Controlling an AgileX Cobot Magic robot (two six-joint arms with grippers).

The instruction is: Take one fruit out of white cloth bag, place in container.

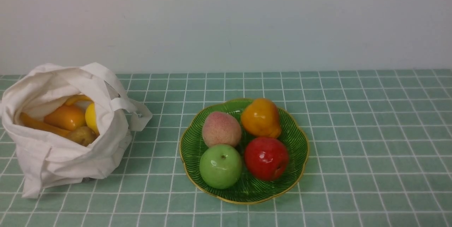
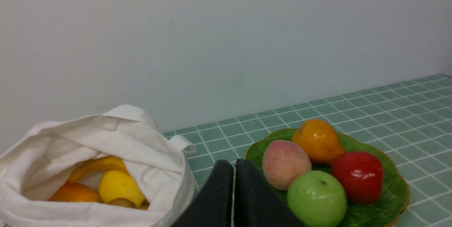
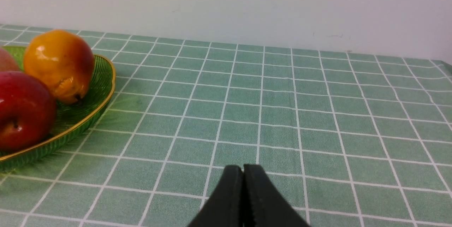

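Observation:
The glossy orange-yellow pear-shaped fruit lies in the green glass dish, at its far side. The white cloth bag stands open at the left with several yellow and orange fruits inside. My left gripper is shut and holds nothing; it hangs high up, short of the bag and the dish, touching neither. My right gripper is shut and empty too, over bare cloth to the right of the dish. Neither gripper shows in the front view.
A pinkish peach, a green apple and a red apple share the dish. The bag holds an orange fruit, a plain yellow one and a dull brownish one. A green checked tablecloth runs back to a pale wall.

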